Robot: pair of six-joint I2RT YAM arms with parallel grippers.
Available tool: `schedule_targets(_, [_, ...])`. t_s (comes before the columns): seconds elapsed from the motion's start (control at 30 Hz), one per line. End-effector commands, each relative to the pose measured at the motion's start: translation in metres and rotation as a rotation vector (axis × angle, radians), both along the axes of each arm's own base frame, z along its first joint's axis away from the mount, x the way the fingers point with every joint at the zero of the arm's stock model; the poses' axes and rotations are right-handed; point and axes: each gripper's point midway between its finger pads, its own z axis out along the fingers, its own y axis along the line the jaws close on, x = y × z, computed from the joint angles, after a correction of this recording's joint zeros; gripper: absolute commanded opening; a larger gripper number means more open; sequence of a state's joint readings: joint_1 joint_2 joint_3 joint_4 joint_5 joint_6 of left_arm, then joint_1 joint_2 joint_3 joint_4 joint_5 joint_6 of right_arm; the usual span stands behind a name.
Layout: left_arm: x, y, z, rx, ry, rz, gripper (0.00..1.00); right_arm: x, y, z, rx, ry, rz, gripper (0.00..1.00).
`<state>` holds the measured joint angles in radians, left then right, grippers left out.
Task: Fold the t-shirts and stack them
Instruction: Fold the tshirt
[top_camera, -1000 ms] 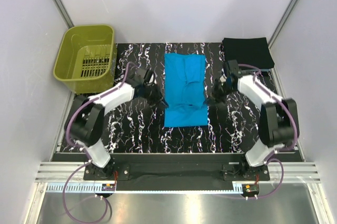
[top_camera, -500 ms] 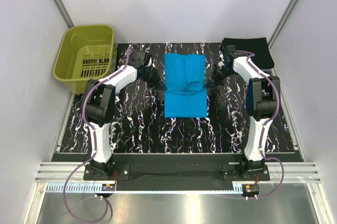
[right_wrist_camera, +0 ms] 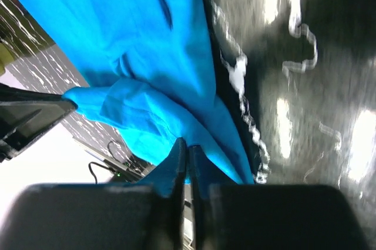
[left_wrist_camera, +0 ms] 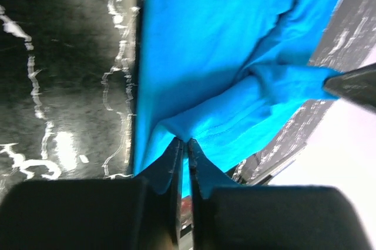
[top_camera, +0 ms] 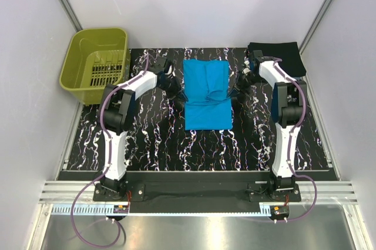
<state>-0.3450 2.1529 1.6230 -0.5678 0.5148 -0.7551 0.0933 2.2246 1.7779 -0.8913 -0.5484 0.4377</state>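
Observation:
The turquoise-blue t-shirt lies folded lengthwise in the middle of the black marbled table. My left gripper is shut on its left edge, with cloth pinched between the fingertips in the left wrist view. My right gripper is shut on its right edge, pinching cloth in the right wrist view. The shirt's near end is drawn toward the far end. The black t-shirt lies folded at the far right corner; no starburst mark shows.
An olive-green plastic basket stands at the far left, on the table's corner. Grey walls enclose the table on three sides. Both arms reach far out along the shirt's two sides.
Both grippers have moved away from me along the shirt's sides, drawing its near hem with them. The shirt's visible length has shrunk from the near end.

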Motion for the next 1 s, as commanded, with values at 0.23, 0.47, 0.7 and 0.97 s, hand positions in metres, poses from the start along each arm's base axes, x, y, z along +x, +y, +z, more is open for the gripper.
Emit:
schedule_targets(0.23, [0.034,0.056,0.064,0.349,-0.286,0.005,0.57,0.032,-0.033,0.050,-0.076,-0.184,0.044,0.64])
schedule_targets(0.47, [-0.028,-0.019,0.050,0.203,-0.285,-0.187,0.40,-0.029,0.022,0.049,-0.057,-0.226,0.081,0.42])
schedule_targets(0.7, [-0.028,-0.058,0.030,0.048,-0.249,-0.195,0.40,-0.022,0.032,0.016,-0.052,-0.217,0.071,0.16])
schedule_targets(0.97, [-0.080,-0.018,0.042,0.100,-0.215,-0.117,0.62,-0.074,0.012,0.044,-0.086,-0.185,0.064,0.71])
